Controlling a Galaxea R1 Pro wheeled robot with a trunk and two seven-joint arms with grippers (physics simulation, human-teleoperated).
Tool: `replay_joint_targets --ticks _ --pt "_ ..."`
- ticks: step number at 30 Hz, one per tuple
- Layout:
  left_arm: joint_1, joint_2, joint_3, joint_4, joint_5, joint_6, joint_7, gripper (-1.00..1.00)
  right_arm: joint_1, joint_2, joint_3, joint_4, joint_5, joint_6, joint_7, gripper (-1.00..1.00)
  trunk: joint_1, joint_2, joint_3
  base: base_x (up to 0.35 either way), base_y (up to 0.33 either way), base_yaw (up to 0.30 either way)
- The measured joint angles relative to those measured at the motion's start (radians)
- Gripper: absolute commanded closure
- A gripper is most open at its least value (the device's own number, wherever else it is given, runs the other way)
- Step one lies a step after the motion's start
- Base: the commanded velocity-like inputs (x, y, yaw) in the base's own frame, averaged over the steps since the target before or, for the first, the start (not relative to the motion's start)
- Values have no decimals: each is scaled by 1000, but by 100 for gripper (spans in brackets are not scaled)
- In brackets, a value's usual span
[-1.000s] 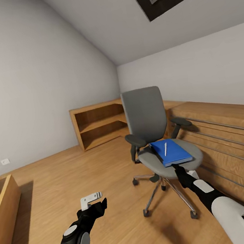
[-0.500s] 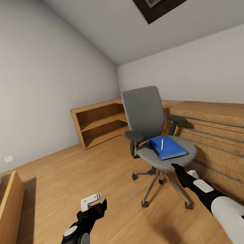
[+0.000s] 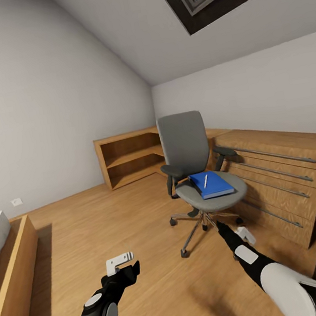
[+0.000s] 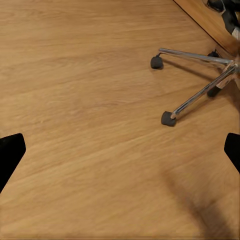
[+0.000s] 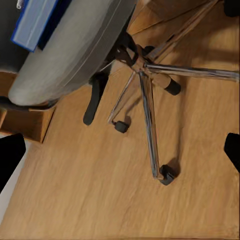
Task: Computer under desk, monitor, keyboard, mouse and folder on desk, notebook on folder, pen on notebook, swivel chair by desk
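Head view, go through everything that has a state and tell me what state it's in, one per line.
Swivel chair: upright on the floor, beside the wooden drawers.
Blue notebook: closed, lying flat on the chair seat.
Pen: lying on the notebook.
Shelf: open-fronted, nothing seen on it.
Left gripper: open, holding nothing.
Right gripper: open, holding nothing, low in front of the chair.

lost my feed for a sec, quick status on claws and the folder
Left claw open, empty, over bare floor. Right claw open, empty, low by the swivel chair base. Folder on chair seat, pen on top. Nothing between.
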Motion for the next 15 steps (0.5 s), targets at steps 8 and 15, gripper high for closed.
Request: replay_joint_targets --ticks 8,15 --pt "0 -1 -4 134 1 -3 -1 -100 58 5 4 168 199 -322 -3 -100 -11 21 9 -10 0 0" --pt "0 4 -3 376 -2 -82 4 -100 216 -2 2 183 412 -454 -5 -100 -38 70 31 0 0 0"
